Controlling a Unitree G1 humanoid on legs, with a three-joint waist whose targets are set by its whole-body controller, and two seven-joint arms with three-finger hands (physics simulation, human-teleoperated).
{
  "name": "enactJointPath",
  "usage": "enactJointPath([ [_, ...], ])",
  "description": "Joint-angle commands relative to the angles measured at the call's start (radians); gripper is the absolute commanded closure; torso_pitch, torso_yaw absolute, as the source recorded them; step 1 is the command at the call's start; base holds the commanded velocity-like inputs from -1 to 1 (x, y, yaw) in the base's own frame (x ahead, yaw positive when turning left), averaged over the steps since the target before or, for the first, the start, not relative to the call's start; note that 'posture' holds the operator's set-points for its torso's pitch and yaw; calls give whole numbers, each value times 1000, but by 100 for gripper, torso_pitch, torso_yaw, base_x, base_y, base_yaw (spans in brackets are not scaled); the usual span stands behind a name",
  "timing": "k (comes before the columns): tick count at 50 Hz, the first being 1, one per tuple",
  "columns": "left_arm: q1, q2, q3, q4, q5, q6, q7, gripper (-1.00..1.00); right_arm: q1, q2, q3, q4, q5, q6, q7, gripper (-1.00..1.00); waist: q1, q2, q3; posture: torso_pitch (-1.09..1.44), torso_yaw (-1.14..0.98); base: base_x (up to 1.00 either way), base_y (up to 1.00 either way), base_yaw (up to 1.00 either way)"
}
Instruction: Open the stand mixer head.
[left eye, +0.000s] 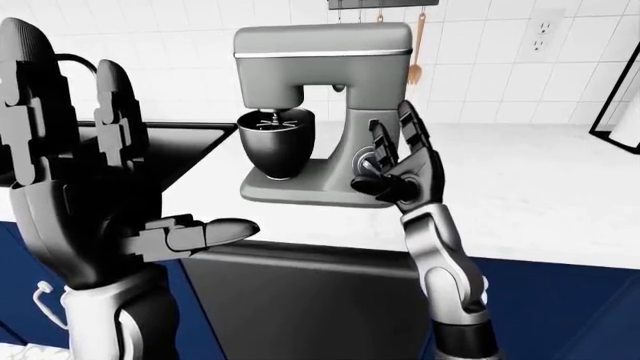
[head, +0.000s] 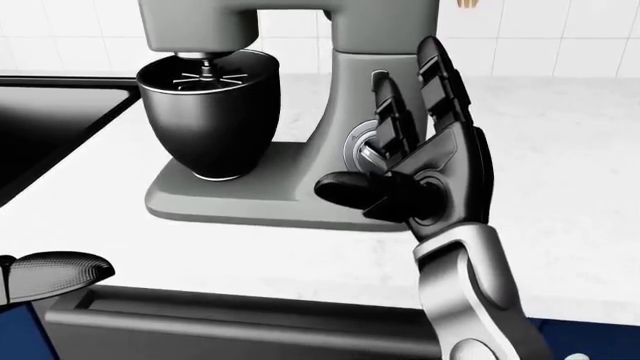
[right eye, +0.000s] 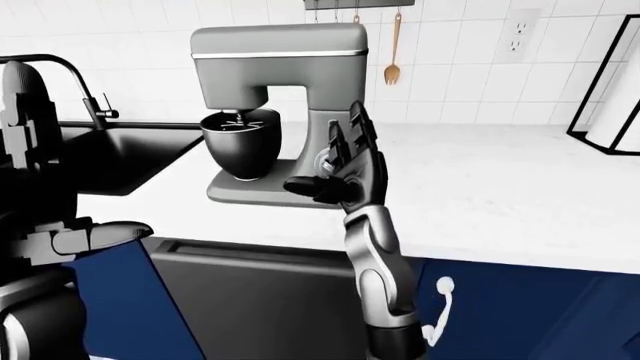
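Observation:
A grey stand mixer (left eye: 330, 112) stands on the white counter (left eye: 520, 195), its head (left eye: 322, 52) down over a black bowl (left eye: 275, 145) with the whisk inside. My right hand (head: 400, 161) is open, fingers up, palm toward the mixer's column, right beside the round side knob (head: 362, 150); whether it touches is unclear. My left hand (left eye: 120, 172) is open and empty, raised large at the left of the left-eye view, away from the mixer.
A black sink (right eye: 110, 154) with a faucet (right eye: 90, 97) lies left of the mixer. A dark appliance front (left eye: 310, 300) sits under the counter edge among blue cabinets. A wooden utensil (right eye: 393, 52) hangs on the tiled wall. A paper-towel stand (right eye: 610, 90) is far right.

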Motion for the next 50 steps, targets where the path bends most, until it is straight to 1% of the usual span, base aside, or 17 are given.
enactJointPath([
  [1,-19,5,1,-17,1,-16,-3,-100,-32,-1,0,-28,-1,-27,12,-100,0,2,-4,-35,0,0,0,0],
  [50,-17,4,0,-9,7,-25,-8,-100,-105,-4,-13,154,-29,-125,62,-100,0,4,-5,-35,0,0,0,0],
])
